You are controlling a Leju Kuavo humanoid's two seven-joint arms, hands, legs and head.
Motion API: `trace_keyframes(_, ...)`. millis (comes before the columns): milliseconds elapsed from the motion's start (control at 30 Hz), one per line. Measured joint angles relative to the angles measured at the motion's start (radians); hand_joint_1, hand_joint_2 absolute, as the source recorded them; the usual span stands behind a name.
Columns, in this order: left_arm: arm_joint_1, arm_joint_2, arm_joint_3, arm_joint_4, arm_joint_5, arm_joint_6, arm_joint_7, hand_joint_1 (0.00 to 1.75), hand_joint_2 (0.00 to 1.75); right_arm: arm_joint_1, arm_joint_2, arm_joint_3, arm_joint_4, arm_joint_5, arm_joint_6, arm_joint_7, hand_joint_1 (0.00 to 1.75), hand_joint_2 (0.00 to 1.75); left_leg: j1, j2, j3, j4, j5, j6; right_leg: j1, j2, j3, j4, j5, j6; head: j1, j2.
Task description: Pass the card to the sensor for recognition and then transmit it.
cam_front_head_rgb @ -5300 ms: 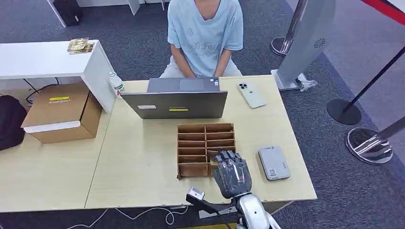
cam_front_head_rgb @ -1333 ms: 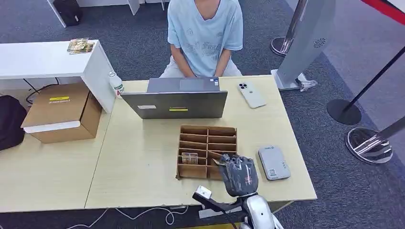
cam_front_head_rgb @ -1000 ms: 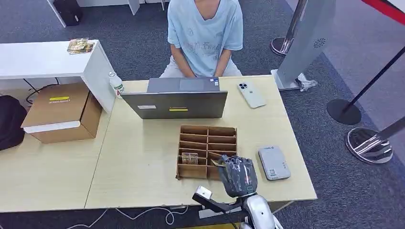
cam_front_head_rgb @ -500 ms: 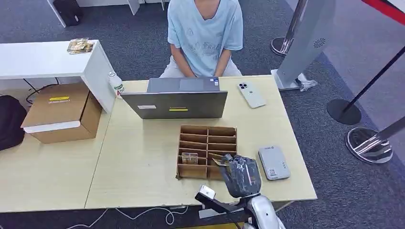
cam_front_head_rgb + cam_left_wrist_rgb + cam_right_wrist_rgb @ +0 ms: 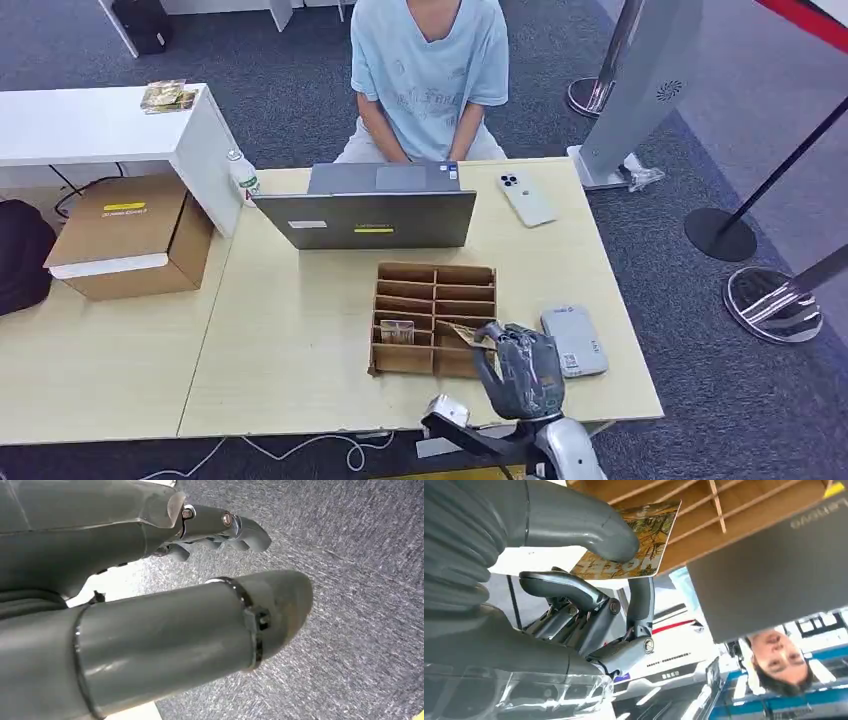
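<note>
My right hand (image 5: 519,368) hovers over the table's near edge, between the cardboard divider box (image 5: 433,318) and the grey card sensor (image 5: 573,340). It pinches a card (image 5: 636,542) with a yellow and brown picture between thumb and a finger, and the card (image 5: 468,334) sticks out toward the box. Another card (image 5: 397,331) stands in a near left compartment of the box. The sensor lies flat just right of the hand. My left hand (image 5: 165,595) hangs above grey carpet with its fingers stretched out and nothing in them.
A person in a light blue shirt (image 5: 428,70) sits behind an open laptop (image 5: 368,212) at the far side. A white phone (image 5: 526,198) lies right of the laptop. A cardboard carton (image 5: 128,232) and a bottle (image 5: 241,175) stand to the left. Stanchion bases (image 5: 772,303) stand on the right.
My right hand has lifted the card out of the box's near right compartment and shifted right, toward the sensor. The box was nudged slightly since the earliest frame.
</note>
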Motion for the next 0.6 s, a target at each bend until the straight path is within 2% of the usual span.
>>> trace_keyframes(367,0.011,0.0,0.0,0.0,0.0,0.003,-0.003,0.0,0.0,0.014,-0.024,-0.001,-0.036,-0.094,-0.053,-0.085,1.75,1.75,0.0,0.0,0.0,0.0,0.0,0.0,0.0,0.0,0.0,0.0,0.0,0.0,0.0,0.0)
trace_keyframes(600,0.016,0.0,0.003,0.0,0.0,0.005,-0.004,0.0,0.0,0.009,-0.03,0.005,-0.034,-0.101,-0.064,-0.1,1.75,1.75,0.0,0.0,0.0,0.0,0.0,0.0,0.0,0.0,0.0,0.0,0.0,0.0,0.0,0.0)
